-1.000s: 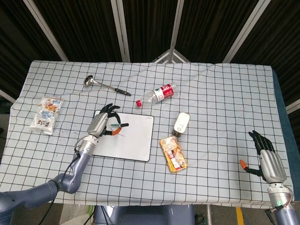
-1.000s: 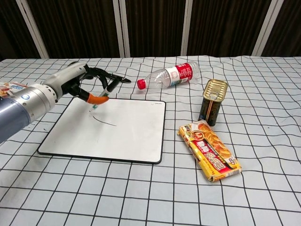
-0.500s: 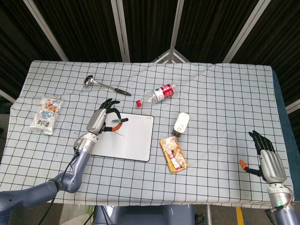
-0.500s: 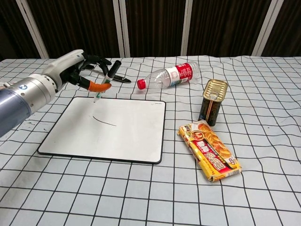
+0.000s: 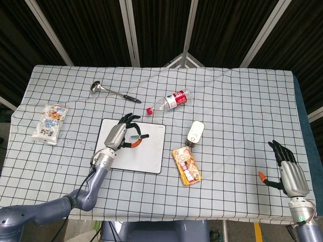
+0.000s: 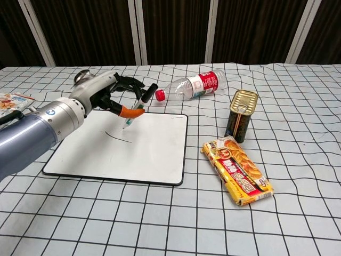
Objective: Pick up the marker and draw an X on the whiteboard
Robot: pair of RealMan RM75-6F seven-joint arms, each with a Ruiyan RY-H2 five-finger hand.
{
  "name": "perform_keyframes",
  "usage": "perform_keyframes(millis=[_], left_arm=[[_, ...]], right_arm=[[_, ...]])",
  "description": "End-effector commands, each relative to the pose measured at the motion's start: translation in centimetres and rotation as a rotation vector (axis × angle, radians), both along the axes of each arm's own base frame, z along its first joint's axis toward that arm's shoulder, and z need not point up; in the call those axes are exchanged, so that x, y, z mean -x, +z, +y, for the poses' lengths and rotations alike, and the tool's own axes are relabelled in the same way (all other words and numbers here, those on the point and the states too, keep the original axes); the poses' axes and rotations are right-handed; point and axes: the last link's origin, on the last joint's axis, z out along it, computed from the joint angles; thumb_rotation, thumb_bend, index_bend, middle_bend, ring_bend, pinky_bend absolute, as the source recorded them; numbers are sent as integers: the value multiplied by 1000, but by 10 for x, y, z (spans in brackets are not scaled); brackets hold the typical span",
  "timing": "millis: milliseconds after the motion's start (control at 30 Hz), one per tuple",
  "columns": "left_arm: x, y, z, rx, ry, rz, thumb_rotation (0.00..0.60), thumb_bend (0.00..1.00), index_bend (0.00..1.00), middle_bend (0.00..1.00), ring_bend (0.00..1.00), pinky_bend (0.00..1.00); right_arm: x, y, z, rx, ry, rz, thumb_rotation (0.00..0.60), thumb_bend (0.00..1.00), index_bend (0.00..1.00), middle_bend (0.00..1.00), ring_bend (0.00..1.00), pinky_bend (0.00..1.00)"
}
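Marker (image 6: 135, 109) is resting pinched in my left hand (image 6: 109, 95), tip tilting down over the whiteboard (image 6: 154, 154) beside one stroke (image 6: 118, 136); my right hand (image 5: 288, 169) is idling, fingers spread, holding nothing.

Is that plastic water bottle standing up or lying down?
Lying down. The water bottle rests on its side on the checked tablecloth, red cap pointing toward the whiteboard.

A: Whiteboard (image 6: 128, 149), smooth glossy white face, dark matt frame. Tablecloth (image 6: 298, 213), matt woven cloth, creased towards 12 o'clock.

B: Can (image 6: 242, 116), shiny metal. Bottle (image 6: 194, 85), clear glossy plastic. Snack packet (image 6: 238, 170) at 3 o'clock of the board, glossy film. Left hand (image 6: 104, 96), satin grey metal shell, black fingers.
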Motion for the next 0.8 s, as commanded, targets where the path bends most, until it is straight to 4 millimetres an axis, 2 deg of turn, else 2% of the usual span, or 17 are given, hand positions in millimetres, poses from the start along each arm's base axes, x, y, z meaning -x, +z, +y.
perform_keyframes(millis=[33, 433, 800], left_arm=[[-1, -2, 0, 5, 3, -3, 600, 505, 693, 151, 0, 11], [-6, -7, -3, 18, 0, -9, 600, 506, 693, 151, 0, 11], [3, -8, -9, 29, 16, 5, 600, 505, 693, 151, 0, 10]], right_arm=[[0, 0, 0, -1, 1, 0, 600, 312, 0, 0, 0, 0], [0, 0, 0, 0, 0, 0, 600, 312, 0, 0, 0, 0], [0, 0, 0, -2, 1, 2, 600, 312, 0, 0, 0, 0]])
